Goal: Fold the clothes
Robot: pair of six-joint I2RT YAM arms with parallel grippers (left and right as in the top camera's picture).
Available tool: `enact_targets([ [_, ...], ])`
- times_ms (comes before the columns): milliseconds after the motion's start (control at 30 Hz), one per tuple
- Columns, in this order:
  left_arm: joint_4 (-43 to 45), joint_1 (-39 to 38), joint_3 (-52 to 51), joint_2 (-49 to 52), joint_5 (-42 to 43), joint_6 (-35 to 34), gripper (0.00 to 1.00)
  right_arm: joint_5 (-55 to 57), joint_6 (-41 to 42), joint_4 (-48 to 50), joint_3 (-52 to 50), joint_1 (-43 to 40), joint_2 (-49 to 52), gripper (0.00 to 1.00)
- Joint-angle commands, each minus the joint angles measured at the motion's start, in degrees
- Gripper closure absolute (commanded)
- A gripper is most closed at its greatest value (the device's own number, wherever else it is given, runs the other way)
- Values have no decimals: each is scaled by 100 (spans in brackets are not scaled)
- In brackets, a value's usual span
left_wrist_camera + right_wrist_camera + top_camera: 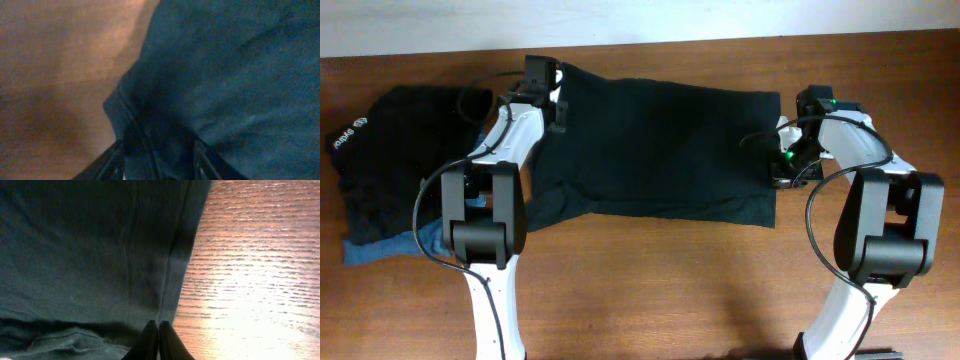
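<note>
A large black T-shirt (660,150) lies spread across the middle of the table. My left gripper (556,98) is at its far left corner. In the left wrist view its fingers (160,162) are apart, with a bunched fold of the shirt (225,75) between them. My right gripper (786,166) is at the shirt's right edge. In the right wrist view its fingertips (159,330) are pressed together on the hem of the shirt (90,250). More clothes (390,160) lie in a pile at the left: a black garment with white lettering on blue denim (380,250).
The wooden table (670,290) shows bare in front of the shirt and to its right (250,270). The pile of clothes ends short of the left arm's base. Cables run along both arms.
</note>
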Motion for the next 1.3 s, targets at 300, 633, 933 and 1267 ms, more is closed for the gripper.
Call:
enact_targets([
  [300, -1047, 33, 570, -920, 431, 96, 48, -411, -57, 273, -44, -26, 42, 96],
  [633, -2293, 33, 511, -1362, 470, 28, 41, -1246, -208, 509, -48, -26, 92, 96],
  [933, -2549, 33, 459, -1362, 474, 7, 41, -938, -205, 490, -50, -26, 671, 96],
  [1267, -2680, 33, 459, -1362, 1543, 9, 40, 1056, 13, 409, -35, -210, 914, 96],
])
